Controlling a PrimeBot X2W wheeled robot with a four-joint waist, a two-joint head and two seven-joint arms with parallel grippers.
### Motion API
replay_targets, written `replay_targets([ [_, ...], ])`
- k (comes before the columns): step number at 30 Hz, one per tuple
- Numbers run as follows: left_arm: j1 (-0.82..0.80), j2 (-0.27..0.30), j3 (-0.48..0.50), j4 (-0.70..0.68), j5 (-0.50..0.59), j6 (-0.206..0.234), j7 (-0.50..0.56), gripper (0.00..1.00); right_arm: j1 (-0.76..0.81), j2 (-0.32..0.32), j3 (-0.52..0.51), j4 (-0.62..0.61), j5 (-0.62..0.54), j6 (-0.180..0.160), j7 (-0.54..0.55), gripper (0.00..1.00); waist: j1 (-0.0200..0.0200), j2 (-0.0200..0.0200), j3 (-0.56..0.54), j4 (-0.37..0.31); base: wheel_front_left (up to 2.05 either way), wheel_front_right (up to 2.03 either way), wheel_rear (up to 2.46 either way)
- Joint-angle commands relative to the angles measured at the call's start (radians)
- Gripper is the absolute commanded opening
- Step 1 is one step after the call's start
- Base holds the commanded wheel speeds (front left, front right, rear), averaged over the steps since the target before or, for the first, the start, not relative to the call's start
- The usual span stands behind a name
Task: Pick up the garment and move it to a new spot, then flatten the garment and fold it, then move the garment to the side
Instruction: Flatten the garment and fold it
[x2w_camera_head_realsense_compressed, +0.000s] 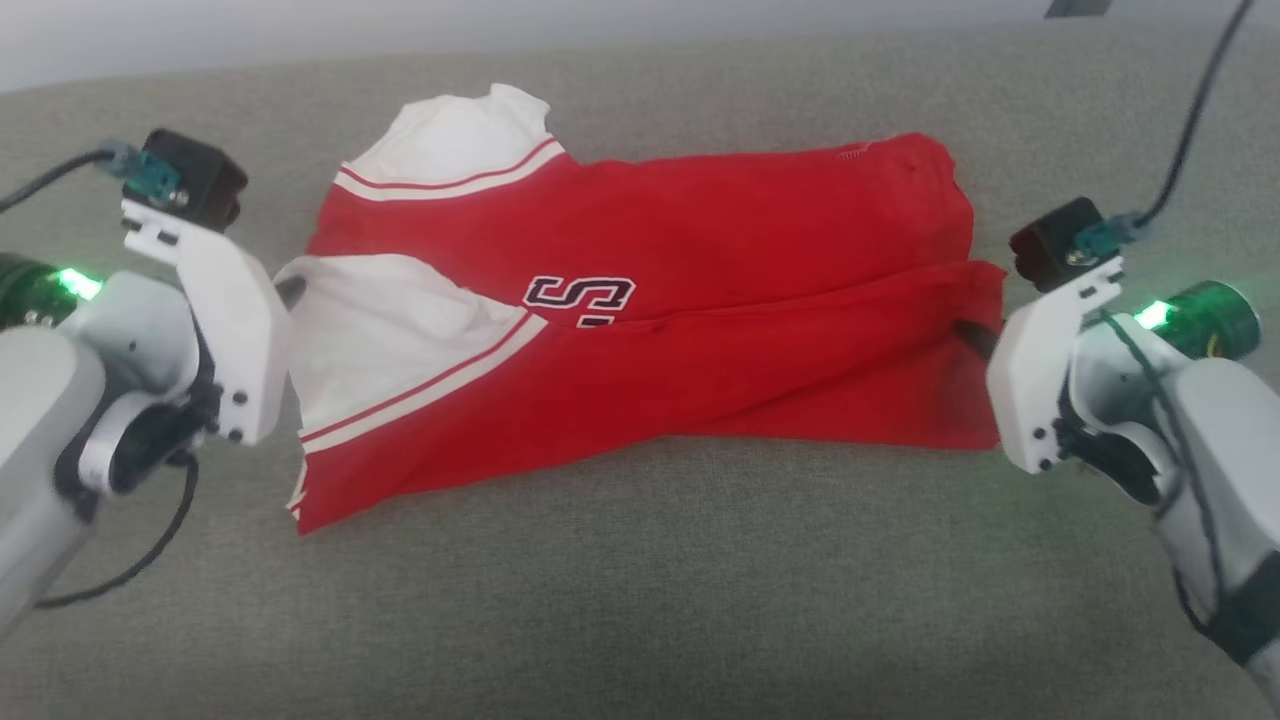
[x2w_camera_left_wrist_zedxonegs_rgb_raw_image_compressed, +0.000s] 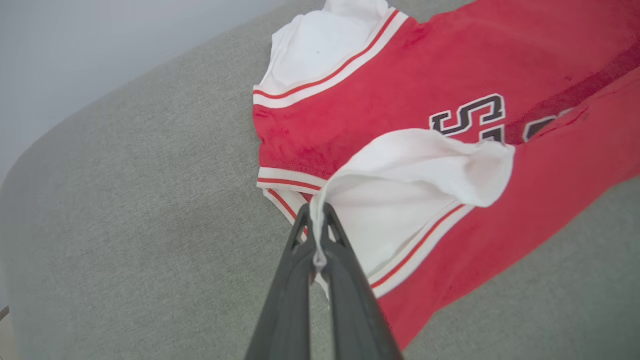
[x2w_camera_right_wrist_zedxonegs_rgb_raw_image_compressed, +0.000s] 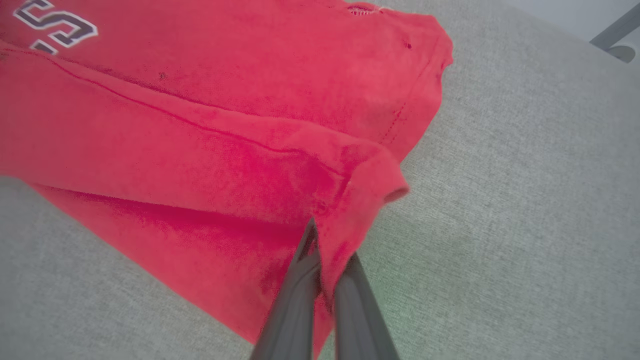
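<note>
Garment (x2w_camera_head_realsense_compressed: 720, 330) lies half-folded on grey fabric surface (x2w_camera_head_realsense_compressed: 640, 600). Left gripper (x2w_camera_left_wrist_zedxonegs_rgb_raw_image_compressed: 315, 220) pinches its white sleeve edge; right gripper (x2w_camera_right_wrist_zedxonegs_rgb_raw_image_compressed: 322, 250) pinches its red hem (opposite ends).

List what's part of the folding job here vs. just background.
Job:
- garment, red layer folded over itself
- left gripper, shut on its white sleeve
- right gripper, shut on its red edge

Background:
- grey upholstered surface under it
- black cable by the right arm
</note>
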Motion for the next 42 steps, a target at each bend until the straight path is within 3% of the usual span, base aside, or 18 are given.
replay_targets([
  [1, -0.029, -0.029, -0.007, 0.058, 0.006, -0.030, -0.011, 0.00, -0.021, 0.030, -0.010, 0.031, -0.028, 0.000, -0.010, 0.00, 0.0001, 0.0001, 0.019, -0.013, 0.00, 0.00, 0.00],
  [5, -0.073, -0.100, -0.020, 0.208, -0.003, -0.095, -0.018, 0.00, -0.054, 0.098, -0.028, 0.114, -0.076, 0.000, -0.012, 0.00, 0.0001, 0.0001, 0.045, -0.024, 0.00, 0.00, 0.00],
  [13, -0.108, -0.213, -0.054, 0.461, -0.040, -0.184, 0.012, 0.00, -0.105, 0.198, -0.033, 0.265, -0.108, 0.000, 0.005, 0.00, 0.0001, 0.0001, 0.086, -0.035, 0.00, 0.00, 0.00],
  [14, -0.108, -0.223, -0.055, 0.484, -0.042, -0.191, 0.017, 0.15, -0.110, 0.204, -0.034, 0.277, -0.107, 0.000, 0.006, 0.00, 0.0001, 0.0001, 0.087, -0.034, 0.00, 0.00, 0.00],
  [15, -0.110, -0.232, -0.055, 0.506, -0.047, -0.193, 0.022, 0.34, -0.115, 0.208, -0.030, 0.283, -0.108, 0.000, 0.007, 0.11, 0.0001, 0.0001, 0.087, -0.033, 0.00, 0.00, 0.00],
  [16, -0.109, -0.240, -0.051, 0.525, -0.056, -0.194, 0.025, 0.56, -0.122, 0.209, -0.028, 0.286, -0.110, 0.000, 0.001, 0.35, 0.0001, 0.0001, 0.086, -0.032, 0.00, 0.00, 0.00],
  [17, -0.107, -0.247, -0.044, 0.540, -0.069, -0.195, 0.027, 1.00, -0.128, 0.207, -0.033, 0.294, -0.111, 0.000, -0.004, 0.66, 0.0001, 0.0001, 0.083, -0.031, 0.00, 0.00, 0.00],
  [18, -0.112, -0.253, -0.041, 0.548, -0.074, -0.198, 0.024, 1.00, -0.131, 0.205, -0.030, 0.297, -0.113, 0.000, -0.006, 1.00, 0.0001, 0.0001, 0.079, -0.029, 0.00, 0.00, 0.00],
  [25, -0.123, -0.251, -0.028, 0.539, -0.080, -0.189, 0.011, 1.00, -0.116, 0.177, -0.041, 0.272, -0.105, 0.000, -0.052, 1.00, 0.0001, 0.0001, 0.043, -0.012, 0.00, 0.00, 0.00],
  [30, -0.095, -0.229, -0.025, 0.469, -0.096, -0.146, 0.041, 1.00, -0.071, 0.149, -0.087, 0.220, -0.115, 0.000, -0.089, 1.00, 0.0001, 0.0001, 0.011, 0.008, 0.00, 0.00, 0.00],
  [35, -0.051, -0.194, -0.021, 0.347, -0.118, -0.074, 0.092, 1.00, -0.006, 0.136, -0.172, 0.149, -0.155, 0.000, -0.138, 1.00, 0.0001, 0.0001, -0.020, 0.025, 0.00, 0.00, 0.00],
  [42, 0.045, -0.119, -0.033, 0.130, -0.163, 0.061, 0.194, 1.00, 0.100, 0.176, -0.327, 0.046, -0.242, 0.000, -0.172, 1.00, 0.0001, 0.0001, -0.046, 0.032, 0.00, 0.00, 0.00],
])
